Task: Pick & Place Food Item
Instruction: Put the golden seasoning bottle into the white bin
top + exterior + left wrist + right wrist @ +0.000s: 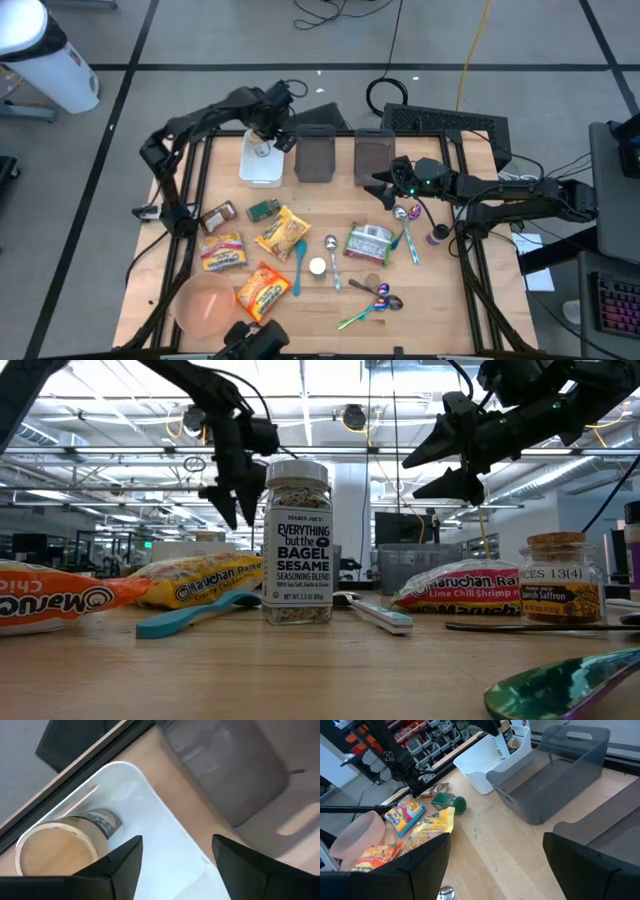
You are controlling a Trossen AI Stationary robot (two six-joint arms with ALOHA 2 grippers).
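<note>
A jar with a tan lid [65, 842] lies tilted inside the white bin [262, 168] at the far left of the table. It also shows in the high view [260, 150] and the right wrist view [504, 739]. My left gripper [175, 842] hovers just above the bin [268, 135], open, with its fingers clear of the jar. My right gripper [383, 185] is open and empty above the table in front of the grey bins. It also shows in the right wrist view [495, 840].
Two grey bins [315, 155] [372, 155] stand beside the white one. Ramen packets [280, 235] [222, 250] [262, 292] [368, 243], a green jar [265, 208], a bagel seasoning jar [297, 540], a saffron jar [560, 575], spoons [300, 265] and a pink bowl [205, 305] lie nearer.
</note>
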